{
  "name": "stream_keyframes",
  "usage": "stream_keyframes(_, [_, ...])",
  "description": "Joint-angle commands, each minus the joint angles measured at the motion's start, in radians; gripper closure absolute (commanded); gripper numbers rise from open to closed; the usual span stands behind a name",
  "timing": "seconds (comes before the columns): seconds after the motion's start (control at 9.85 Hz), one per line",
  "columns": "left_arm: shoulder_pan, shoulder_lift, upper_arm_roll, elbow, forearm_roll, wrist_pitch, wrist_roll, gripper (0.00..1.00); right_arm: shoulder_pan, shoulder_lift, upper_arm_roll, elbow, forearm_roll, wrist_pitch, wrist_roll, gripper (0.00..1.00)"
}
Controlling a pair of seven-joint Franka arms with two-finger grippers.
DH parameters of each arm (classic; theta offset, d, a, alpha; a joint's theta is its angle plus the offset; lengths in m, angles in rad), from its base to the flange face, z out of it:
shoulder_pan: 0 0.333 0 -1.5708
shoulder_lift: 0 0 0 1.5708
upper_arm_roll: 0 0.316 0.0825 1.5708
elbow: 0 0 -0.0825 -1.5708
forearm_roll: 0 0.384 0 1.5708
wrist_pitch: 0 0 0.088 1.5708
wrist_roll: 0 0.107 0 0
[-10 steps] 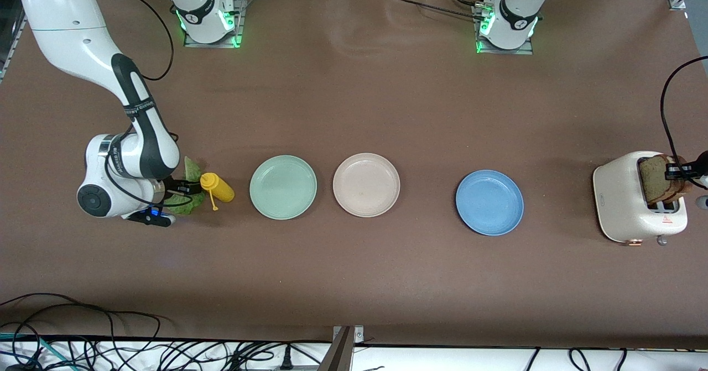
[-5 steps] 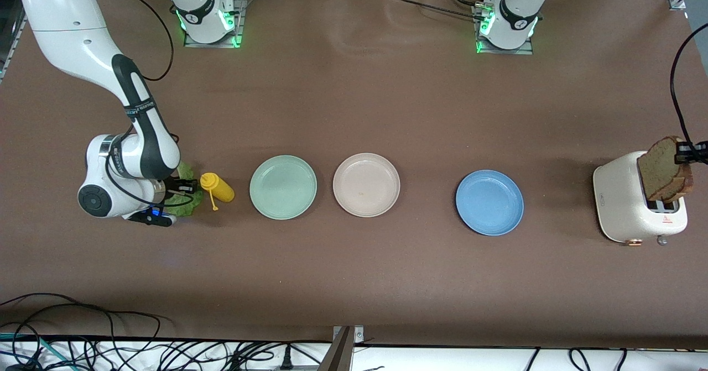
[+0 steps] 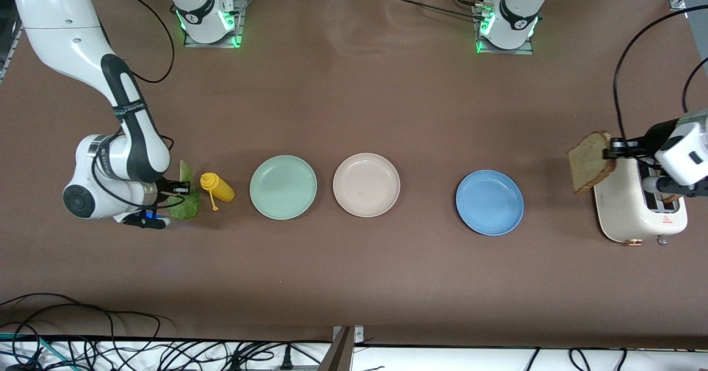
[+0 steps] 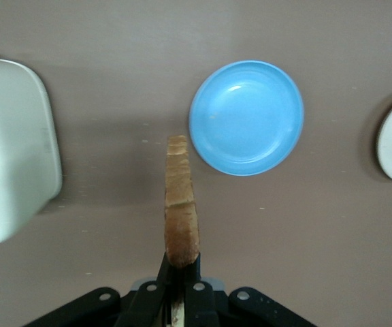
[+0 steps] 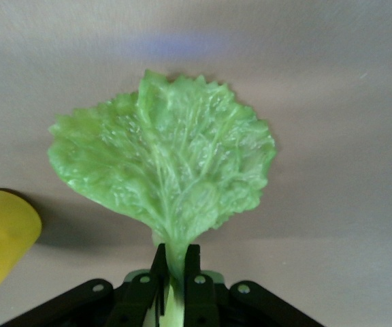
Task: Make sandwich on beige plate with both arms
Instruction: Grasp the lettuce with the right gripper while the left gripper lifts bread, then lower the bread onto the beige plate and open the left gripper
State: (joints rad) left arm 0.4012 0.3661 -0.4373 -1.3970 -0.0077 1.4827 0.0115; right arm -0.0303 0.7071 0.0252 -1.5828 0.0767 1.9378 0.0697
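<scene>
My left gripper (image 3: pixel 613 151) is shut on a brown bread slice (image 3: pixel 589 162) and holds it in the air beside the toaster (image 3: pixel 622 210), toward the blue plate (image 3: pixel 489 202). The left wrist view shows the slice (image 4: pixel 181 214) edge-on in that gripper (image 4: pixel 181 269). My right gripper (image 3: pixel 178 187) is closing on the stem of a ruffled green lettuce leaf (image 3: pixel 186 202) beside the yellow squeeze bottle (image 3: pixel 218 187). The right wrist view shows the leaf (image 5: pixel 165 160) still on the table in that gripper (image 5: pixel 175 262). The beige plate (image 3: pixel 366 184) stands bare mid-table.
A mint-green plate (image 3: pixel 282 187) stands between the bottle and the beige plate. A second bread slice shows in the toaster's slot under my left arm's wrist (image 3: pixel 683 152). Black cables run along the table's edge nearest the front camera.
My left gripper has drawn the bread slice up out of the toaster and carried it toward the blue plate. My right gripper has nearly closed on the lettuce stem.
</scene>
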Motion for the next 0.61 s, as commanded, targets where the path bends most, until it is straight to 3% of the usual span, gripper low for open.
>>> stream_keyframes(0.0, [-0.079, 0.066, 0.000, 0.012, -0.130, -0.010, -0.057, 1.00, -0.011, -0.058, -0.002, 0.047, 0.008, -0.106, -0.065, 1.00])
stream_keyframes(0.2, [-0.146, 0.152, 0.000, 0.016, -0.274, 0.010, -0.061, 1.00, -0.014, -0.124, -0.031, 0.075, 0.009, -0.202, -0.083, 1.00])
stream_keyframes(0.51, [-0.264, 0.272, 0.000, 0.010, -0.412, 0.210, -0.070, 1.00, -0.016, -0.216, -0.042, 0.104, 0.018, -0.318, -0.100, 1.00])
